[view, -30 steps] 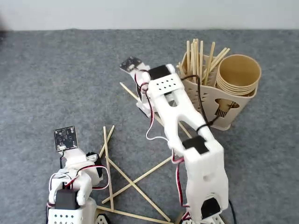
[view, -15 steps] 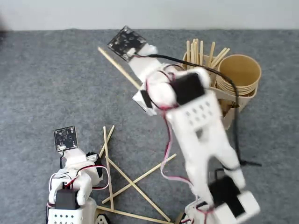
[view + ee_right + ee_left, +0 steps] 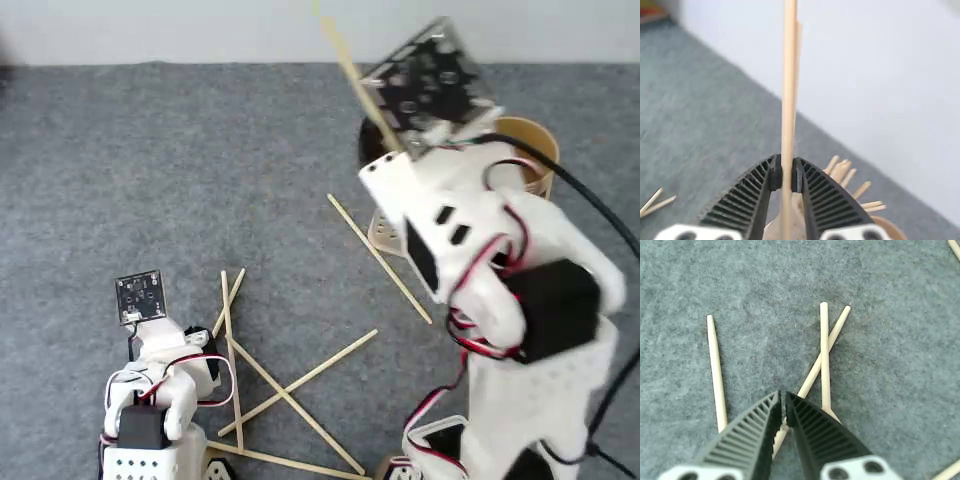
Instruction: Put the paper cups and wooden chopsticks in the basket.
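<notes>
My right gripper (image 3: 786,170) is shut on two wooden chopsticks (image 3: 788,75), held upright high above the table. In the high view those chopsticks stick out past the raised right arm (image 3: 480,250), which covers most of the basket (image 3: 385,235). Stacked paper cups (image 3: 530,140) peek out behind the arm, and the basket's chopsticks (image 3: 845,172) stand below the gripper. My left gripper (image 3: 782,400) is shut and empty, low over two crossed chopsticks (image 3: 825,355) with another one (image 3: 716,372) beside them.
One loose chopstick (image 3: 380,258) lies on the grey carpet just in front of the basket. Several more (image 3: 290,400) lie crossed beside the left arm (image 3: 150,400) at the front. The far left of the carpet is bare.
The right arm has lifted two chopsticks off the carpet and swung them up and right, over the basket. The left arm has not moved.
</notes>
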Controlling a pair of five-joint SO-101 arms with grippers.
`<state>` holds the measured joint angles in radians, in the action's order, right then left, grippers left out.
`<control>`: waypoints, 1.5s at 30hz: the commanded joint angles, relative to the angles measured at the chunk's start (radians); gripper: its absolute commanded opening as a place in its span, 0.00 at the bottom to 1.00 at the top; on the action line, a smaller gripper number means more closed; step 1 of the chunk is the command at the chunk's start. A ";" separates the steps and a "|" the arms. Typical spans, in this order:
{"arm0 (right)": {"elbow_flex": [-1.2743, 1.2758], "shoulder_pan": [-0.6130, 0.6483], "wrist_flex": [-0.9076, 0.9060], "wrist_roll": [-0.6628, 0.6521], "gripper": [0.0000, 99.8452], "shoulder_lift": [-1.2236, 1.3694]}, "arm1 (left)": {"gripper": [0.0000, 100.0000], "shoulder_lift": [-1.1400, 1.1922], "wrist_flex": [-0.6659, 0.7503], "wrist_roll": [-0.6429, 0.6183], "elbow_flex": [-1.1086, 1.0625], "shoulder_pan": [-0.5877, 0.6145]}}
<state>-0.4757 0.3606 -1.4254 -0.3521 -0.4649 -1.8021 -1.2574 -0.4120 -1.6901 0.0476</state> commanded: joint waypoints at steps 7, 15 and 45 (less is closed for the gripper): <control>-0.032 -0.079 0.200 0.147 0.01 -0.038 | 0.01 -0.012 -0.003 0.005 0.008 -0.002; -0.028 -0.074 0.101 0.212 0.01 -0.064 | 0.01 -0.012 -0.003 0.005 0.008 -0.002; 0.882 -0.255 1.205 0.167 0.01 -0.107 | 0.01 -0.012 -0.003 0.005 0.008 -0.002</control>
<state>0.3851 0.1320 -0.3468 -0.1772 -0.6183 -1.8021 -1.2574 -0.4120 -1.6901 0.0476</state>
